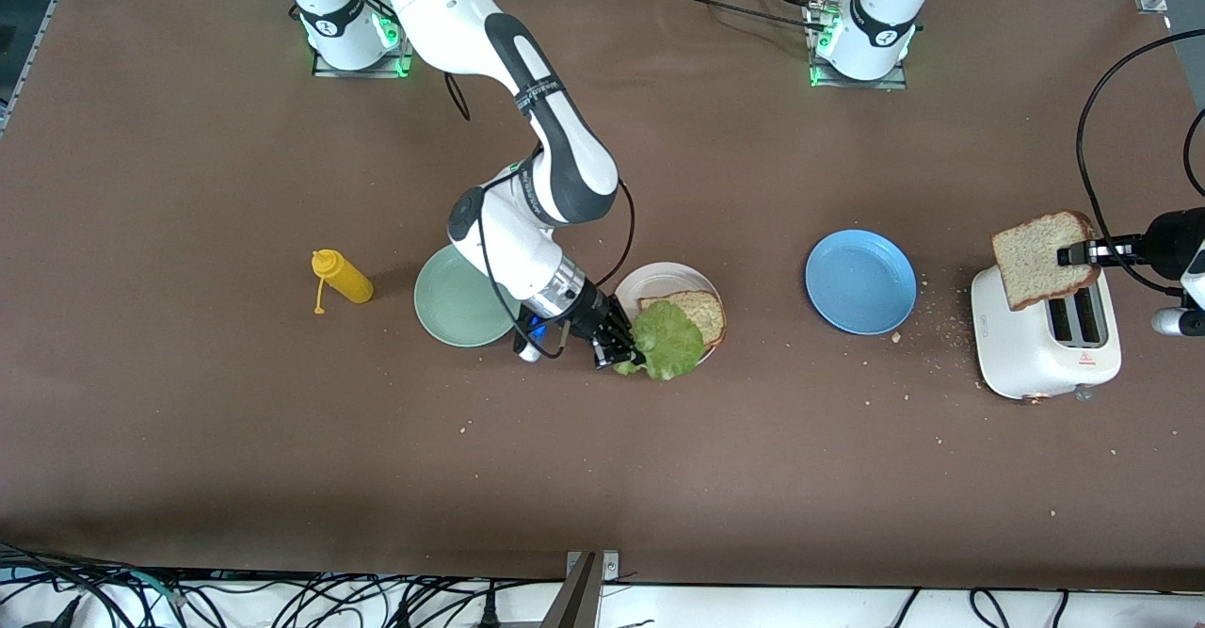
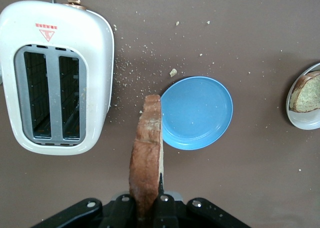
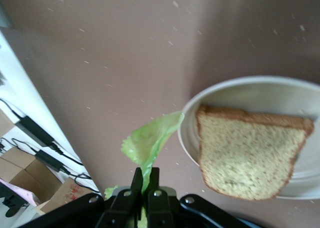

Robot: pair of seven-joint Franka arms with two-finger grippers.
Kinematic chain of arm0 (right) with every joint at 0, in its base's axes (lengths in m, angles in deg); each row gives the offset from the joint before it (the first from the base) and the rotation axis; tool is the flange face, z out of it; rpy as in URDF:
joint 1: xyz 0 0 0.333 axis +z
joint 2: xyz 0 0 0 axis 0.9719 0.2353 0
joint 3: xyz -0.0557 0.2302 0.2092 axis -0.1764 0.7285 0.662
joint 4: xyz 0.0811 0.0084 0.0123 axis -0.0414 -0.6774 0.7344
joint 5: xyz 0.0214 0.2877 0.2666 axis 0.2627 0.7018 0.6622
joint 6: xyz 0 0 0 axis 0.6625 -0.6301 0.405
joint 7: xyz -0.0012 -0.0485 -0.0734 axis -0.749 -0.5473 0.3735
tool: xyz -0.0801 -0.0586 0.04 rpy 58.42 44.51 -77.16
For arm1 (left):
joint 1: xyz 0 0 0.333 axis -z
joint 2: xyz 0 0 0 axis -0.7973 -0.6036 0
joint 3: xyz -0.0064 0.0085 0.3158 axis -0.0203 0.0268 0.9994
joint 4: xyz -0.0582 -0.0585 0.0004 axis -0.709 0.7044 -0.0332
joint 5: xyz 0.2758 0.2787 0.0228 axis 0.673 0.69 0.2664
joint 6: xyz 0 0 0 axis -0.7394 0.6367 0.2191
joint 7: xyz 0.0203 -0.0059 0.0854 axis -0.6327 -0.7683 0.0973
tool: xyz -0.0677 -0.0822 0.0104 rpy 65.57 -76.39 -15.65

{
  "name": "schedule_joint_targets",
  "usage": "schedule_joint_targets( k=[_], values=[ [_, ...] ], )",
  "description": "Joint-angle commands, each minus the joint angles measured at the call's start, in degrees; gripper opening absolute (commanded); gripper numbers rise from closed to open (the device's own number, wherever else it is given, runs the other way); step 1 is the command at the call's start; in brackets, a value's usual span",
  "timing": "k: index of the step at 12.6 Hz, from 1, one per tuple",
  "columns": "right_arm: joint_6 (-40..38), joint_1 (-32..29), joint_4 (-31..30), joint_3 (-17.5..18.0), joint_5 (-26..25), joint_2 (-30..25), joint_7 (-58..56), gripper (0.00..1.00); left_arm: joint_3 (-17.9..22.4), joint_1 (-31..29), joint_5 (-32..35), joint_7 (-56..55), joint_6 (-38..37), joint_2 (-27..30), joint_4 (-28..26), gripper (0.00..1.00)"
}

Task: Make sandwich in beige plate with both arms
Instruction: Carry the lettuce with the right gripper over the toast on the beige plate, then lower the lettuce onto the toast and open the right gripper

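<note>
Lettuce leaf [image 1: 668,339] pinched in right gripper [image 1: 629,353] jaws over beige plate [image 1: 650,281] edge, bread slice [image 1: 1043,257] clamped in left gripper [image 1: 1078,254] jaws above toaster [image 1: 1045,346].

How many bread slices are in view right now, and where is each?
2. One bread slice lies on the beige plate, partly under the lettuce leaf the right gripper holds. The other slice is in the left gripper, above the toaster.

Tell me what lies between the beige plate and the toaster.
The blue plate sits between the beige plate and the toaster, seen in the front view.
</note>
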Motion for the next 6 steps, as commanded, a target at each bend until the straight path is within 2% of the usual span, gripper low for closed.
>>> schedule_joint_targets(
  k=[1,3,6],
  values=[
    [3.31,-0.84,2.63,4.02,1.36,2.03,2.24,0.0,0.3,0.68,-2.14,-0.55,-1.0,-0.17,0.41,0.0],
    [5.34,-0.84,3.07,4.74,1.36,3.69,2.16,0.0,0.3,0.68,-2.14,-0.55,-1.26,-0.25,0.23,0.0],
    [6.31,-0.84,7.63,4.74,1.37,8.35,2.24,0.0,0.13,0.77,-2.14,-0.46,-1.27,-0.6,0.23,0.0]
  ],
)
